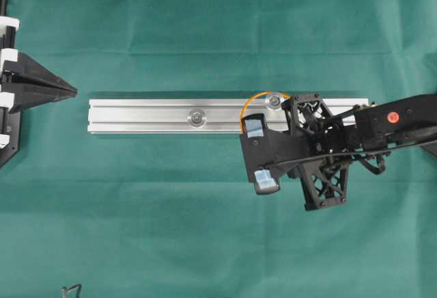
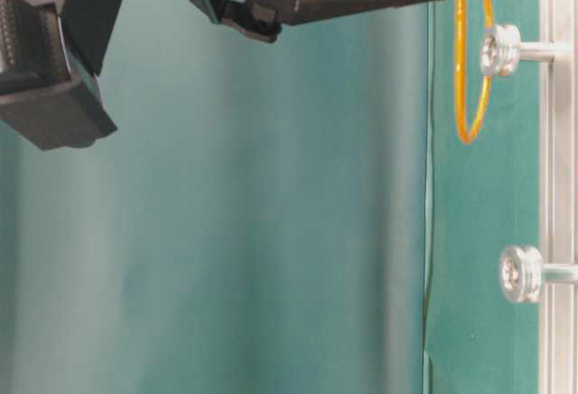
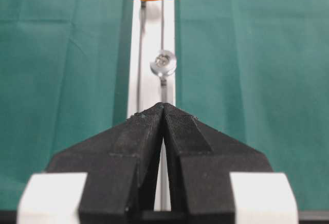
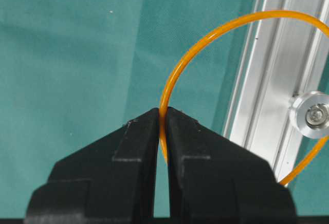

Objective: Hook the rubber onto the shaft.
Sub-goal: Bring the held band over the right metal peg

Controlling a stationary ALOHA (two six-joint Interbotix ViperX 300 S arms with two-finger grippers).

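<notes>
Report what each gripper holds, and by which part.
The right gripper pinches the orange rubber band at one spot on its loop's edge, away from the shaft. The left gripper is shut, holding nothing.

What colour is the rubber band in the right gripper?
Orange; the rubber band shows best in the right wrist view.

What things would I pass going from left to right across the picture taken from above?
Left gripper → silver rail → first shaft → orange rubber band → second shaft → right arm's red dot. The right gripper overlaps the band, so I leave it out.
</notes>
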